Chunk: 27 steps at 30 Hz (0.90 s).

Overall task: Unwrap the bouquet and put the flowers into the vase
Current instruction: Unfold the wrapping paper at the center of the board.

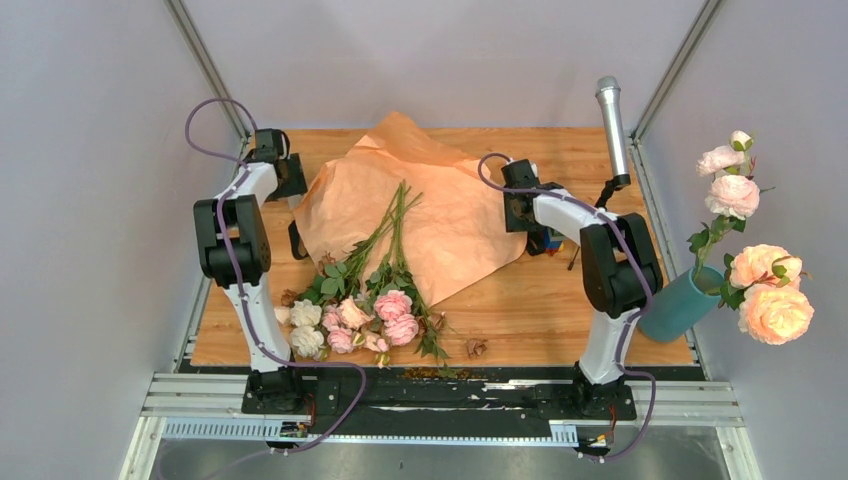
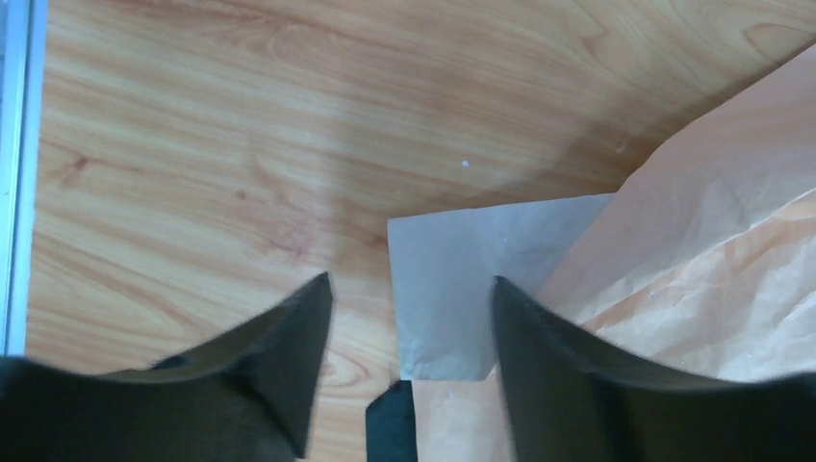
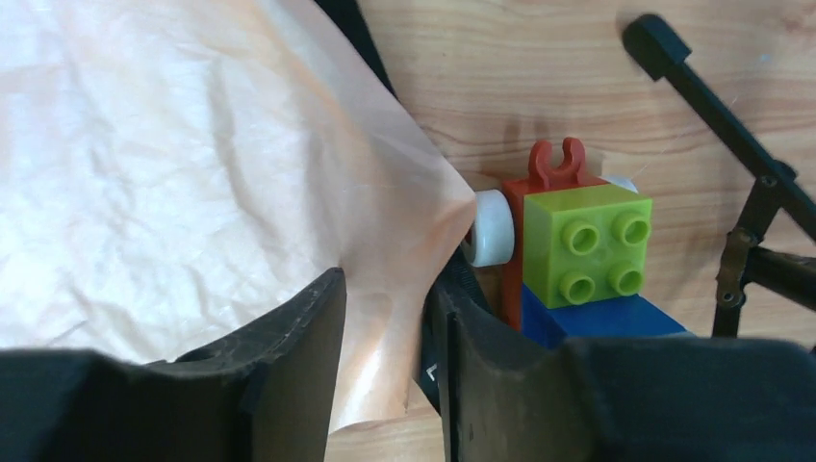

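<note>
Wooden table (image 1: 560, 300), grey walls. Your left gripper (image 2: 412, 285) hangs far left, jaws well apart over a corner of the kraft paper (image 1: 450, 215), holding nothing. Your right gripper (image 3: 385, 284) is slightly parted and loosely straddles the paper's right edge. The flowers (image 1: 372, 300) lie with stems on the paper. The vase (image 1: 678, 306) leans at the table's right edge. The right wrist view alone resolves the toy bricks (image 3: 587, 241).

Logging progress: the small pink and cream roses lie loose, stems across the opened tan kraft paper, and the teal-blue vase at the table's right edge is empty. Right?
Not quite. The teal-blue cylindrical vase is not empty: large peach-orange and pink roses stand in it, as the top external view shows. The small pink and cream roses do lie loose, stems across the opened tan kraft paper.
</note>
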Each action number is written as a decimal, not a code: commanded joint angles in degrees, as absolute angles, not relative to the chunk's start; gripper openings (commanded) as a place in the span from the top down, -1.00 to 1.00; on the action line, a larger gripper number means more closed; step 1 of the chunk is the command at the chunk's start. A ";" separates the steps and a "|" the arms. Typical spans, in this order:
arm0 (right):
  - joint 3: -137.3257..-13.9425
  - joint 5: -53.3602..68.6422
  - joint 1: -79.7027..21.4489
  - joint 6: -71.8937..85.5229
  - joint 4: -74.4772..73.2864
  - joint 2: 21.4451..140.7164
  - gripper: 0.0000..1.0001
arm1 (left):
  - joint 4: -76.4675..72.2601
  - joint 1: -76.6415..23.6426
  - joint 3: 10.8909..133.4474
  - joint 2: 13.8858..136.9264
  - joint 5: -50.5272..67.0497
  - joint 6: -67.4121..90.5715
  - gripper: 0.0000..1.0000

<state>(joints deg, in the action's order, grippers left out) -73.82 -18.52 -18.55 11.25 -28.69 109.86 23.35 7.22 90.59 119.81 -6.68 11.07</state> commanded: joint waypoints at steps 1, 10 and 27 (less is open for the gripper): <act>-77.19 -12.78 -19.21 7.88 -28.44 101.96 0.09 | 24.82 7.82 90.85 111.98 -8.91 12.20 -0.60; -80.46 -13.63 -25.51 3.91 -27.68 96.53 -0.26 | 24.36 6.74 83.42 97.66 -7.59 17.17 -0.85; -94.65 6.51 -29.38 9.53 -19.18 116.27 -0.16 | 9.81 -1.49 69.53 102.65 13.26 26.41 -0.84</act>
<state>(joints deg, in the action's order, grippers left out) -89.23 4.25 -29.34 8.40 -23.31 112.51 13.58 -2.13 69.01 102.48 12.01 26.15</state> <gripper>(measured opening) 0.591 0.923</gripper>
